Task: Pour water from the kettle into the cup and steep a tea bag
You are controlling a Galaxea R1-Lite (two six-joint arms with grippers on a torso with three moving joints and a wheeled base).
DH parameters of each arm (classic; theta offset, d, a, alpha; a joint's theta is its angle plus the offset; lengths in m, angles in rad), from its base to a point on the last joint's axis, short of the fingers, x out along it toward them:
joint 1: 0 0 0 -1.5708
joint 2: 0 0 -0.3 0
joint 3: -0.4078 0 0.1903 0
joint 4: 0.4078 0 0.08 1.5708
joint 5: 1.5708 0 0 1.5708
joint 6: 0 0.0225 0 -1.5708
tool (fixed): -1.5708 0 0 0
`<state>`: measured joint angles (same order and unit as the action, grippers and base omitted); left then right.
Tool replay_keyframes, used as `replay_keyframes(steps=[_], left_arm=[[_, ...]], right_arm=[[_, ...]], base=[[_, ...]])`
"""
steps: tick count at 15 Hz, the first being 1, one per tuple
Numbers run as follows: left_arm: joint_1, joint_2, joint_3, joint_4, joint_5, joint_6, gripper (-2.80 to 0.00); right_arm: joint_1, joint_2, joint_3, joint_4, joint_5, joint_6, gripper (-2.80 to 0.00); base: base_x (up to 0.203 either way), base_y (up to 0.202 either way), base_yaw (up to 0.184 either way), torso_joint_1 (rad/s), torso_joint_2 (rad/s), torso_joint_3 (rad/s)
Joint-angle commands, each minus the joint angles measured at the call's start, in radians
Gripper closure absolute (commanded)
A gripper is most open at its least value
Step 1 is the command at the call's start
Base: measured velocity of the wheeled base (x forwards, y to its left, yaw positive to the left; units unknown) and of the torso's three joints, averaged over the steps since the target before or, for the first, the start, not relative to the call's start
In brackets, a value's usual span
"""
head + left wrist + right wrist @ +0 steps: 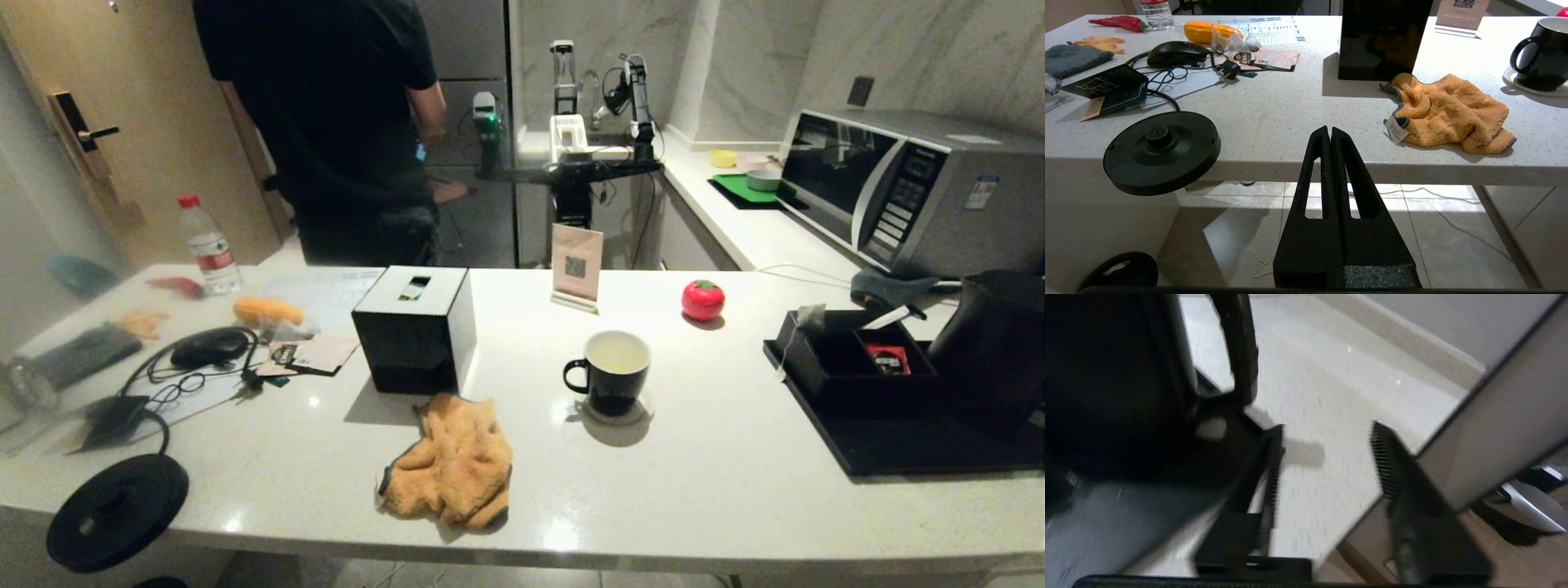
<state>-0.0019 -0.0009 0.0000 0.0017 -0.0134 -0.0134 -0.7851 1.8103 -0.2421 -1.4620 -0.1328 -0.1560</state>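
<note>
From the head camera, the cup [612,371] stands on a small coaster mid-counter, its white inside showing, and the kettle [992,343] sits at the far right on a black tray [898,445], beside a black box [849,359] with the tea bag [810,317] draped on its edge; neither arm appears there. Only the right wrist camera shows the right gripper [1327,457], fingers apart with nothing between them, just beside the kettle's handle [1241,347]. Only the left wrist camera shows the left gripper [1330,132], fingers pressed together, held above counter height near a round black disc [1161,151] and an orange cloth [1447,114].
</note>
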Motion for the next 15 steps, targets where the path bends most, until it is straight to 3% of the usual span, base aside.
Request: replay_keyframes(steps=[1, 4, 9, 13, 15], left_arm=[[0.000, 0.001, 0.000, 0.000, 0.000, 0.000, 0.00], [0.000, 0.001, 0.000, 0.000, 0.000, 0.000, 0.00], [0.000, 0.002, 0.000, 0.000, 0.000, 0.000, 0.00], [0.000, 0.001, 0.000, 0.000, 0.000, 0.000, 0.00], [0.000, 0.001, 0.000, 0.000, 0.000, 0.000, 0.00]], right_arm=[[0.000, -0.118, 0.031, 0.078, -0.002, -0.007, 0.00], [0.000, -0.179, 0.048, 0.108, -0.002, -0.015, 0.00], [0.006, -0.294, 0.235, 0.061, 0.013, -0.084, 0.00], [0.007, -0.350, 0.242, 0.078, 0.083, -0.132, 0.00], [0.008, -0.378, 0.242, 0.104, 0.178, -0.141, 0.00]], base=[[0.000, 0.000, 0.000, 0.000, 0.00, 0.000], [0.000, 0.000, 0.000, 0.000, 0.00, 0.000], [0.000, 0.000, 0.000, 0.000, 0.00, 0.000], [0.000, 0.000, 0.000, 0.000, 0.00, 0.000], [0.000, 0.000, 0.000, 0.000, 0.00, 0.000]])
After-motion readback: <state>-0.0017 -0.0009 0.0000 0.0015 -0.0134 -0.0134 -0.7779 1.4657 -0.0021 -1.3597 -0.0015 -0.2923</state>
